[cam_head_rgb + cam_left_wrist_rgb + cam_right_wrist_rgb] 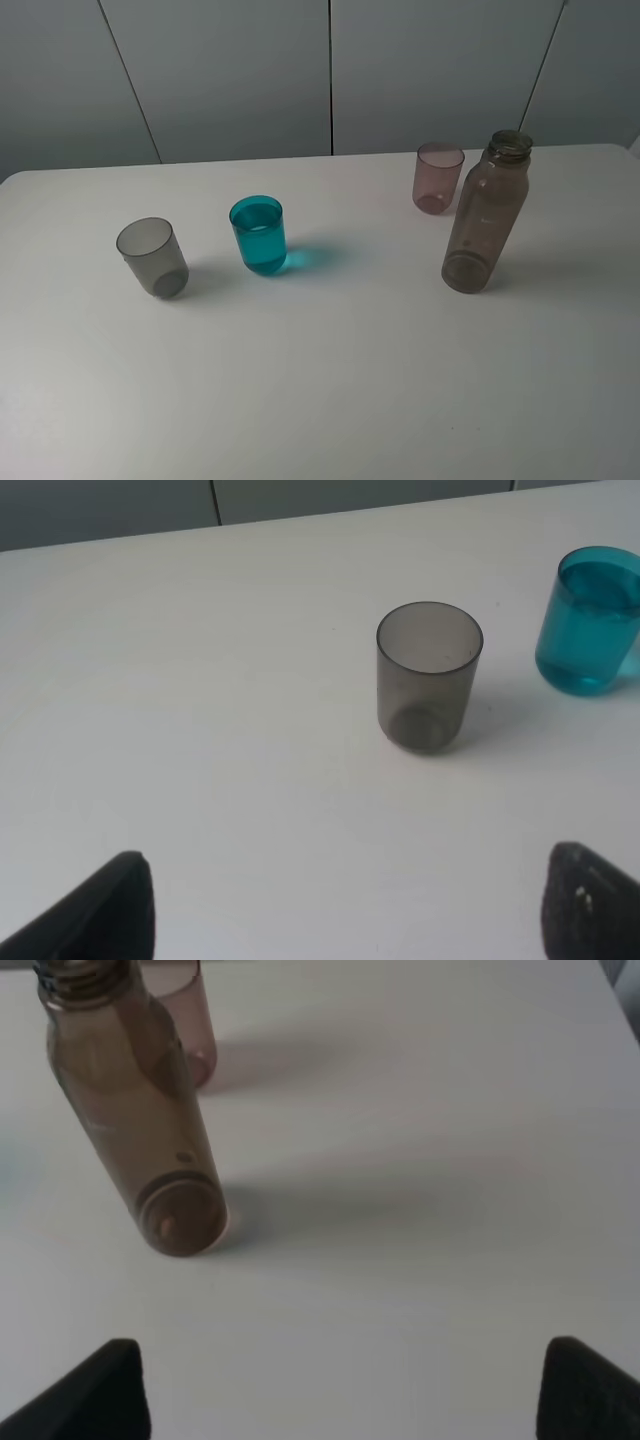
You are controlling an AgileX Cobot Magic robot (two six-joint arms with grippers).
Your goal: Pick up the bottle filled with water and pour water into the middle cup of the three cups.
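A: Count? Overhead view only: three cups, one bottle, white tabletop.

B: Left wrist view adds left gripper, tips spread, empty. Right gripper likewise spread, clear of bottle.

A: Materials?

B: Translucent plastic. Smoky grey tumbler nearest left edge, teal middle cup empty, pink tumbler toward far edge. Bottle upright just beside pink one, uncapped, threaded neck

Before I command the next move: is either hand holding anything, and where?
Nothing held. Both hands are open over bare table; the bottle stands free beside the pink cup.
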